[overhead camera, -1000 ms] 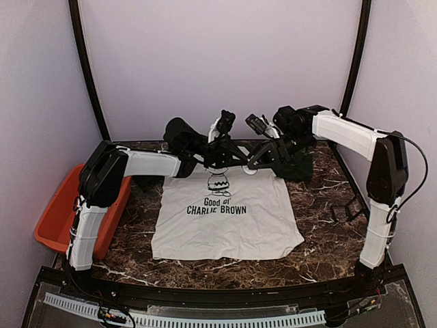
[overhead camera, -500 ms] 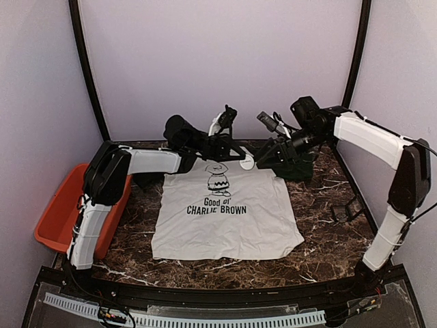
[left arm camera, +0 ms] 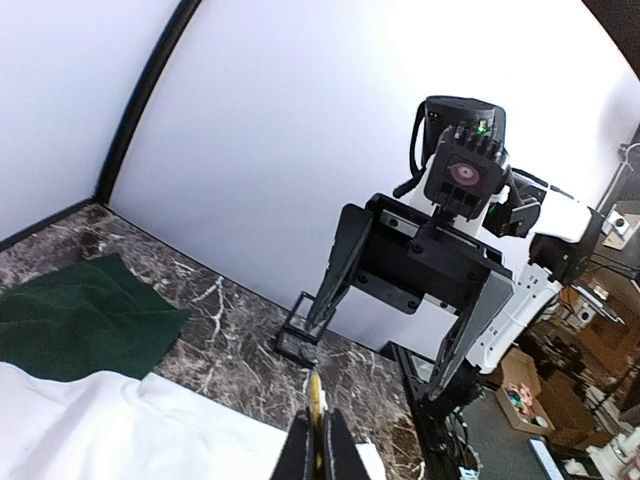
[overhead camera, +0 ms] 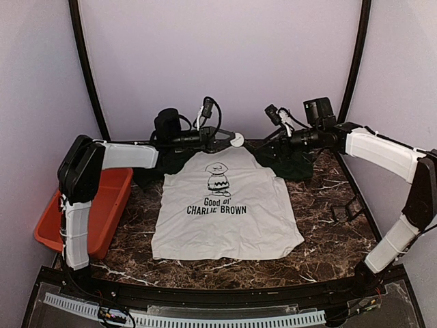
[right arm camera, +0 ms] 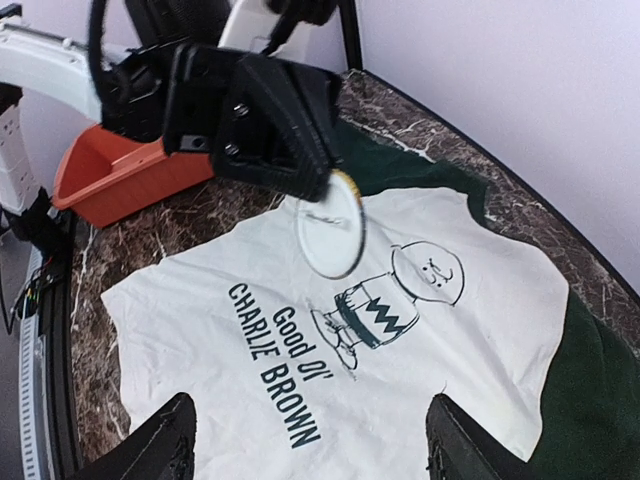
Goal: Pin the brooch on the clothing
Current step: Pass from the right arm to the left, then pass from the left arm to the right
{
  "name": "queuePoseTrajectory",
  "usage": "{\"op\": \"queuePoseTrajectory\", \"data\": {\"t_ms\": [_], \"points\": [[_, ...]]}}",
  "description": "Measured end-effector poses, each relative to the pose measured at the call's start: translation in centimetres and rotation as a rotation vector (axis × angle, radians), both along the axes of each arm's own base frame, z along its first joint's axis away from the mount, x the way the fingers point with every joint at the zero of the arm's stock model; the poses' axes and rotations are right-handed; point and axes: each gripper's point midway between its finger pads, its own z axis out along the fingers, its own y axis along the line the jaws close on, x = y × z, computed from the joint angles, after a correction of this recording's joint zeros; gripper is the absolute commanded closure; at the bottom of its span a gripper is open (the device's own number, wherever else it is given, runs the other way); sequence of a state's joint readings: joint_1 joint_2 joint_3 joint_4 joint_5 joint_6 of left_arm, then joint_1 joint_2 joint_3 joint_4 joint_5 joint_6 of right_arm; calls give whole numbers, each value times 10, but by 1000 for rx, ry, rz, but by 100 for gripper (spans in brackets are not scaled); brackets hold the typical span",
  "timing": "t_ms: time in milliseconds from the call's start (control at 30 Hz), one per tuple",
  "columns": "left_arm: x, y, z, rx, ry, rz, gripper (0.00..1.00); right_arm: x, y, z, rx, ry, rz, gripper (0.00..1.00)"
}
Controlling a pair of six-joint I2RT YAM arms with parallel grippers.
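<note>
Top external view, read from left to right. Some of it I cannot see fully. An orange bin (overhead camera: 48,225) at the left table edge is partly covered by my left arm (overhead camera: 126,156). That arm's forearm also hides the collar and the left-hand sleeve of the T-shirt (overhead camera: 225,225). The brooch (overhead camera: 237,140) shows as a small white disc. Faint lettering on it is too blurred to read, and I cannot see its pin. In the left wrist view only a thin gold edge shows between the fingers (left arm camera: 298,455). A small black frame (overhead camera: 347,208) near the right table edge is too small to identify.

Counted: two arms, one bin, one brooch, one T-shirt, one black frame.

My left gripper (overhead camera: 229,140) is clamped together on the brooch's rim, holding it in the air over the neck end of the T-shirt. The T-shirt lies flat mid-table. It is white with dark green sleeves, a black cartoon boy and the words "Good ol' CHARLIE BROWN", with its hem toward the arm bases. My right gripper (overhead camera: 270,130) hangs in the air to the right of the brooch, not touching it. Its fingers are spread wide apart with nothing between them.

The table (overhead camera: 328,253) is dark brown marble-look with white veins. The walls (overhead camera: 218,61) are plain pale lilac, with black posts (overhead camera: 85,68) in the back corners.
</note>
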State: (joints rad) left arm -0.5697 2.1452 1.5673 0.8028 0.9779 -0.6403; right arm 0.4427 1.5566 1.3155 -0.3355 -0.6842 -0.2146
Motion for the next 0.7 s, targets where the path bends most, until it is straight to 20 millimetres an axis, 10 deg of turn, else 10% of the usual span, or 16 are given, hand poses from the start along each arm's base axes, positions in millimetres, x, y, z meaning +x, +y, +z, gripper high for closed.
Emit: {"op": "queuePoseTrajectory", "data": {"t_ms": [333, 700], "points": [[-7, 37, 23, -15, -82, 296, 99, 26, 9, 18, 218, -50, -104, 41], [-59, 86, 16, -48, -101, 456, 99, 2, 58, 12, 426, 74, 25, 49]]}}
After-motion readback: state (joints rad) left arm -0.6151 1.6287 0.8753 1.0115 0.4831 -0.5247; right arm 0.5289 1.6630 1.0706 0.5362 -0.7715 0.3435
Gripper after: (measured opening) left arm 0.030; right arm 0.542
